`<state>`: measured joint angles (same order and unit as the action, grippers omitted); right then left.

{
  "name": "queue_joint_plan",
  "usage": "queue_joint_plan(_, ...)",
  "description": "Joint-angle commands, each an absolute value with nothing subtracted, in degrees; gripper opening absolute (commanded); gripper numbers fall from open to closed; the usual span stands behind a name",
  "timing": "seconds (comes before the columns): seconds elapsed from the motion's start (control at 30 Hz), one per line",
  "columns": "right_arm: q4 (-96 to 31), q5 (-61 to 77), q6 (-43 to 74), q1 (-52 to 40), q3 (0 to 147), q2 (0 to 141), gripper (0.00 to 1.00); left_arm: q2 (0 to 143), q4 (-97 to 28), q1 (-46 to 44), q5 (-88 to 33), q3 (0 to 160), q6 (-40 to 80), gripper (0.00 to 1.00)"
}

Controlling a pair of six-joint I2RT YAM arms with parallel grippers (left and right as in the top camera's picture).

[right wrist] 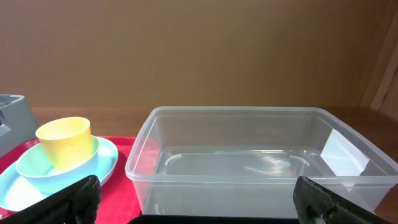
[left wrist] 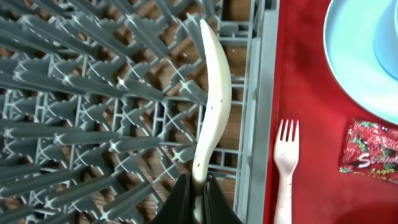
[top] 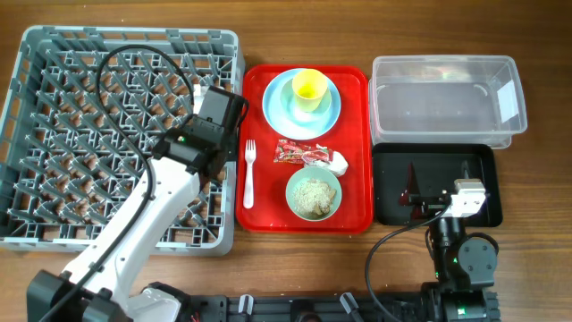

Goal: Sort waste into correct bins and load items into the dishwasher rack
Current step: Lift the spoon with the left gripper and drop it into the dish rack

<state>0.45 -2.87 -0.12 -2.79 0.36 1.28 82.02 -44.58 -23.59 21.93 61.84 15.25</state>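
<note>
My left gripper (left wrist: 198, 198) is shut on the handle of the white spoon (left wrist: 214, 106), which hangs over the pegs at the right side of the grey dishwasher rack (top: 54, 116). In the overhead view the left gripper (top: 217, 112) stands by the rack's right wall. On the red tray (top: 357, 98) lie the white fork (top: 249, 174), the red wrapper (top: 298, 153), the white napkin (top: 337, 162) and the green bowl (top: 313, 194) holding rice. The yellow cup (top: 309, 87) sits in a blue bowl on the blue plate (top: 279, 107). My right gripper (top: 444, 199) is open and empty over the black tray (top: 393, 201).
The clear tub (top: 444, 94) stands behind the black tray and holds nothing. From the right wrist the clear tub (right wrist: 249, 162) is straight ahead, with the yellow cup (right wrist: 63, 143) to its left. The left arm's cable loops over the rack.
</note>
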Motion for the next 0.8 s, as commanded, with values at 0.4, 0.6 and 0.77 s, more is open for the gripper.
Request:
queue_joint_plan(0.4, 0.8, -3.6, -0.4, -2.5, 0.3, 1.2, 1.00, 91.3, -40.4, -23.2, 21.0, 62.6, 15.5, 0.04)
queue_joint_plan(0.6, 0.8, -3.6, -0.4, -2.5, 0.3, 1.2, 1.00, 91.7, -39.9, -23.2, 20.8, 62.6, 15.9, 0.04)
queue_joint_plan(0.77, 0.8, -3.6, -0.4, -2.5, 0.3, 1.2, 1.00, 91.7, -39.8, -23.2, 20.7, 62.6, 15.9, 0.35)
